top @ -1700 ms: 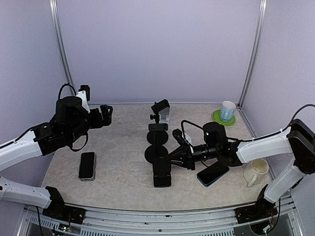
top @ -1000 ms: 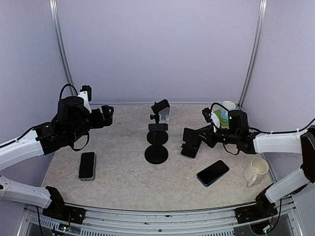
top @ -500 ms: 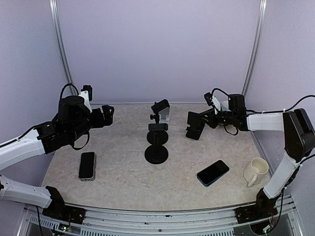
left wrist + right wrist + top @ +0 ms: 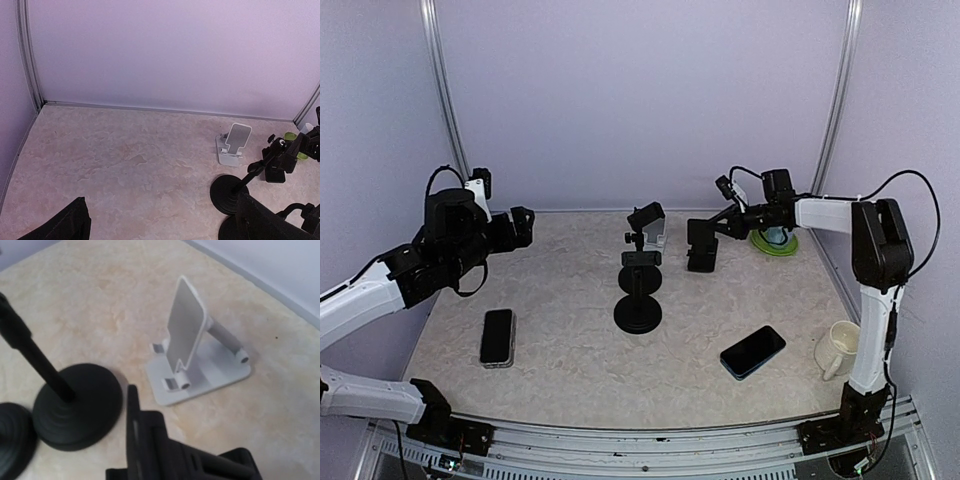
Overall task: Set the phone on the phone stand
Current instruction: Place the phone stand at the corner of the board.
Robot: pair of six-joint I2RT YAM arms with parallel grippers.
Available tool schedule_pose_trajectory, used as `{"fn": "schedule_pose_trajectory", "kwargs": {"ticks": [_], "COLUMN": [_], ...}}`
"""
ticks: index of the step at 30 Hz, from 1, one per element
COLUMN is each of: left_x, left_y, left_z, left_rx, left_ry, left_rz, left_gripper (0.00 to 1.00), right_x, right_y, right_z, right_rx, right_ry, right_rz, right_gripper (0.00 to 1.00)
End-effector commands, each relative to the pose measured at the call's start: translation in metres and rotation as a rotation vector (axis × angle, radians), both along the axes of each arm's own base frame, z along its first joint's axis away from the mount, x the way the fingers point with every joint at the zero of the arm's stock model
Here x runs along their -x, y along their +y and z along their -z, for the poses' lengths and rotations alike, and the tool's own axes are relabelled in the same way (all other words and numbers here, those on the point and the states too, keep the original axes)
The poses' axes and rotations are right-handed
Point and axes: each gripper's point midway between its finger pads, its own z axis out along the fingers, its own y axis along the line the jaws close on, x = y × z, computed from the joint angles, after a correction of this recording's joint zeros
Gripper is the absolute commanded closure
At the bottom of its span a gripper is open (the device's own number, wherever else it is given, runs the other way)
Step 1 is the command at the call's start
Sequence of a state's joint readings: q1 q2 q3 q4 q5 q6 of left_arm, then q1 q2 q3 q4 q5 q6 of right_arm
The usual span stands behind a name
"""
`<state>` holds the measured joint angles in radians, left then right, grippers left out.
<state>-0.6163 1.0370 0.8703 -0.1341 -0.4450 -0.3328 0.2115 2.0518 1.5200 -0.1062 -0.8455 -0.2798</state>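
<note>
Two phones lie flat on the table: a black one at front left and a dark blue one at front right. A white folding phone stand stands at the back centre, and it also shows in the left wrist view and the right wrist view. My right gripper reaches to the back right and is shut on a small black phone stand, which fills the bottom of the right wrist view. My left gripper hovers open and empty at the back left, with its fingers wide apart.
Two black pole stands with round bases and clamps on top stand mid-table, one behind the other, just in front of the white stand. A cup on a green saucer is at the back right. A cream mug is at the front right.
My right arm swung from the table's centre to the back right, carrying the black phone stand away from the pole stands. My left gripper drew back slightly to the left.
</note>
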Motion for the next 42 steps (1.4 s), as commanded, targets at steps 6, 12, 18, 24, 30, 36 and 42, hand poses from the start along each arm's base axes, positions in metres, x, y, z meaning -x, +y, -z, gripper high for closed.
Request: {"fn": "schedule_pose_trajectory", "kwargs": {"ticks": [6, 12, 18, 24, 30, 36, 42], "left_x": [-0.011, -0.018, -0.026, -0.03, -0.033, -0.034, -0.035], "left_y": [0.013, 0.008, 0.0, -0.008, -0.014, -0.016, -0.016], "left_z": [-0.011, -0.014, -0.011, -0.004, 0.0, 0.003, 0.005], "left_rx": [0.0, -0.012, -0.013, 0.008, 0.025, 0.032, 0.032], "left_ry": [0.002, 0.014, 0.034, 0.053, 0.064, 0.069, 0.076], "left_rz": [0.009, 0.023, 0.039, 0.061, 0.075, 0.078, 0.078], "left_gripper": [0.01, 0.01, 0.01, 0.01, 0.01, 0.01, 0.01], "right_x": [-0.027, -0.048, -0.059, -0.062, -0.068, -0.074, -0.079], "right_y": [-0.017, -0.042, -0.055, -0.06, -0.064, -0.067, -0.066], "right_z": [-0.018, -0.02, -0.014, -0.007, 0.001, 0.01, 0.013], "right_rx": [0.025, 0.053, 0.1, 0.132, 0.17, 0.176, 0.169], "right_ry": [-0.008, 0.003, -0.017, -0.022, -0.035, -0.039, -0.047], "right_rz": [-0.079, -0.075, -0.054, -0.053, -0.038, -0.035, -0.039], "right_gripper": [1.0, 1.0, 1.0, 1.0, 1.0, 1.0, 1.0]}}
